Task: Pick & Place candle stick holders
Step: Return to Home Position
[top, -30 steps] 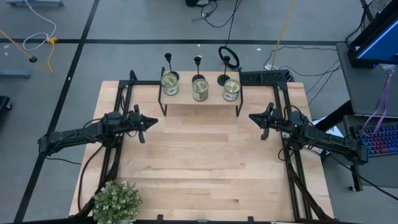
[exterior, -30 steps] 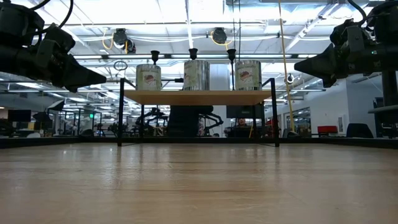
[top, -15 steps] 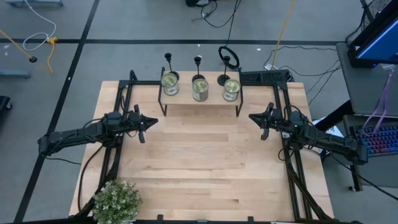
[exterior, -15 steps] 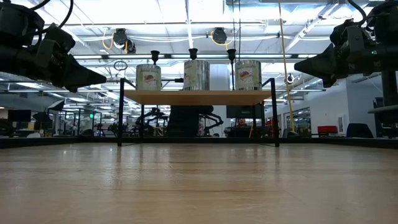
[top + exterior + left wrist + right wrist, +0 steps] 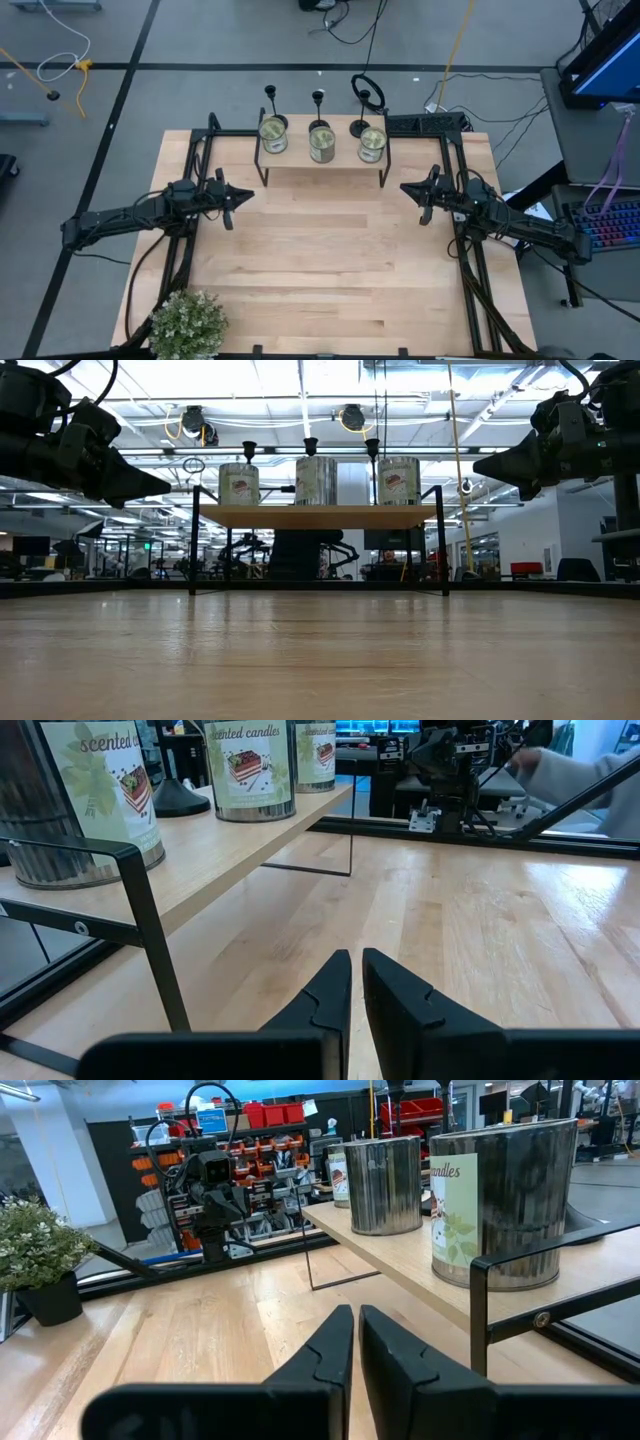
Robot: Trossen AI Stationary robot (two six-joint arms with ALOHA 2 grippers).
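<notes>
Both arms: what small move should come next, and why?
Probably only a small pull back to rest, no new grasp. The left gripper and right gripper hang at the sides of the table with jaws shut and empty, and the three candle tins and three black holders stand on the shelf.

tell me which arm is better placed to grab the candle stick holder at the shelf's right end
Right, probably. That candle stick holder stands behind the right-end tin on the shelf, nearer the right gripper; the left gripper sits off the shelf's other end. Both are shut and empty.
</notes>
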